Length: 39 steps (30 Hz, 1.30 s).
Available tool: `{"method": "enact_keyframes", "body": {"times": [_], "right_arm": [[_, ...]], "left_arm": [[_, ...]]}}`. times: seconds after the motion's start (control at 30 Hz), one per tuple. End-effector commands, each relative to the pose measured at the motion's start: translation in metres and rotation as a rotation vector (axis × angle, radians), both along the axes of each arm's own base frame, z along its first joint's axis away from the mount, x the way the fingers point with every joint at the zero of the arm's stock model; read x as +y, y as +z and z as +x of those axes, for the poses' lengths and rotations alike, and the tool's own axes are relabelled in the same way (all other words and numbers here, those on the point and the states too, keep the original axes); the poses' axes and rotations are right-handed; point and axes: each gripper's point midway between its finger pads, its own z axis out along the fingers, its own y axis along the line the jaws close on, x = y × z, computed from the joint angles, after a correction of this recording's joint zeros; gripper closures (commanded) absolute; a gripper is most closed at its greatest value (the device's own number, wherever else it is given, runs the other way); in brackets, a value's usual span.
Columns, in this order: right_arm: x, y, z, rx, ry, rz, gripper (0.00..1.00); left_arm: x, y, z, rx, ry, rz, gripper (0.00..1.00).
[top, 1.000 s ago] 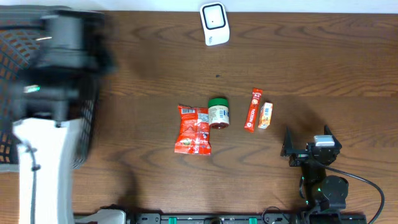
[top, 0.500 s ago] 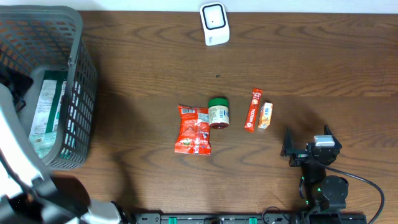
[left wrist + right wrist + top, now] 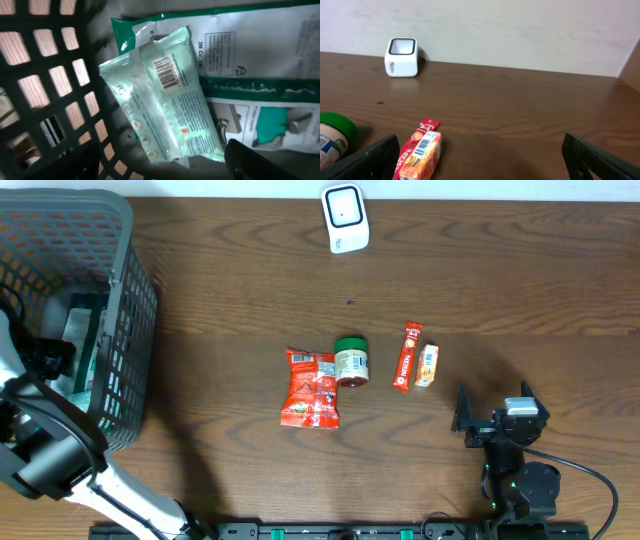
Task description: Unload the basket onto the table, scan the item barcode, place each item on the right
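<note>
Dark wood bench [image 3: 500, 280]: mesh basket [image 3: 135, 310] at 9 o'clock, white scanner [image 3: 345, 218] at 12 o'clock.
Left tool [image 3: 45, 358] sits inside the basket; it is open and empty. Pale wipes packet [image 3: 162, 95] lies free in the basket, barcode up, on a green-and-white pack [image 3: 260, 45]. Right tool [image 3: 494, 408], at 5 o'clock, stands wide apart and empty. Red pouch [image 3: 312, 388], green-lidded jar [image 3: 351, 361], red sachet [image 3: 407, 357] and orange box [image 3: 427, 366] lie at centre.
</note>
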Motion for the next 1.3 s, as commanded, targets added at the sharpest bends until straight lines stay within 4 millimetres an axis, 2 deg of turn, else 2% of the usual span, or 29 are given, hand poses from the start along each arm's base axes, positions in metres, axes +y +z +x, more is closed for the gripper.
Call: {"method": "enact_keyframes", "body": {"times": [0.0,0.17,0.3,0.4,0.53,0.7,0.83,0.93,1.0,1.07,1.17,1.27], "right_arm": [[0.0,0.0,0.0,-0.001,0.001,-0.009,0.01],[0.0,0.0,0.0,-0.001,0.001,-0.009,0.01],[0.0,0.0,0.0,-0.001,0.002,-0.009,0.01],[0.0,0.0,0.0,-0.001,0.001,-0.009,0.01],[0.0,0.0,0.0,-0.001,0.002,-0.009,0.01],[0.0,0.0,0.0,-0.001,0.001,-0.009,0.01],[0.0,0.0,0.0,-0.001,0.002,-0.009,0.01],[0.0,0.0,0.0,-0.001,0.002,-0.009,0.01],[0.0,0.0,0.0,-0.001,0.001,-0.009,0.01],[0.0,0.0,0.0,-0.001,0.002,-0.009,0.01],[0.0,0.0,0.0,-0.001,0.002,-0.009,0.01],[0.0,0.0,0.0,-0.001,0.002,-0.009,0.01]], "left_arm": [[-0.005,-0.016,-0.007,0.034,0.035,-0.017,0.2],[-0.014,-0.036,-0.02,0.078,0.12,-0.026,0.16],[-0.016,-0.061,-0.021,0.067,0.128,-0.016,0.15],[-0.013,-0.071,-0.018,0.044,0.128,0.0,0.14],[-0.01,-0.071,-0.005,-0.021,0.113,-0.002,0.14],[-0.007,-0.055,0.02,-0.144,0.037,-0.006,0.18],[-0.004,-0.027,0.041,-0.258,-0.142,0.036,0.23],[-0.002,-0.002,0.053,-0.332,-0.206,0.101,0.26],[-0.002,0.013,0.061,-0.374,-0.249,0.14,0.31],[0.0,0.023,0.07,-0.41,-0.294,0.175,0.4],[-0.002,0.023,0.076,-0.405,-0.367,0.188,0.41],[-0.002,0.019,0.063,-0.337,-0.35,0.193,0.33]]}}
